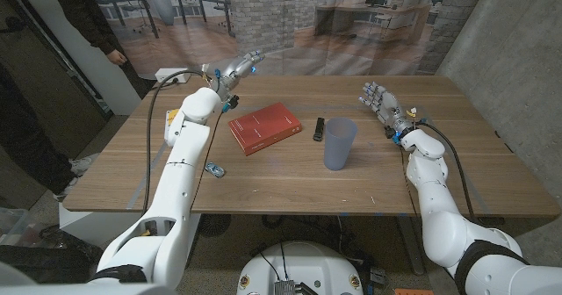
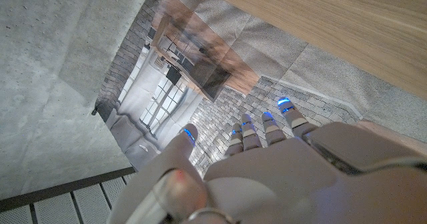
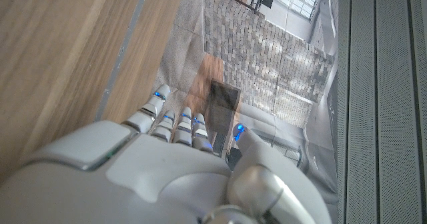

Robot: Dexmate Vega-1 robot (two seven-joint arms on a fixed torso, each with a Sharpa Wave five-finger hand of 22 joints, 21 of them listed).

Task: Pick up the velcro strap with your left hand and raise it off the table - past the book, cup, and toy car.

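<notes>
Wooden table: velcro strap between red book, blue cup.

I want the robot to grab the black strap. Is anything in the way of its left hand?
Yes. The red book lies on the table between the left hand and the velcro strap. The blue cup stands just beside the strap, on its near side. The hand holds nothing.

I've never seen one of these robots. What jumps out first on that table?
The red book in the middle of the wooden table catches the eye first, with a tall bluish cup to its right and a small black strap between them. Two white arms frame them: the left hand is raised near the far left edge, and the right hand is open at the far right. A tiny toy car lies by the left arm.
</notes>
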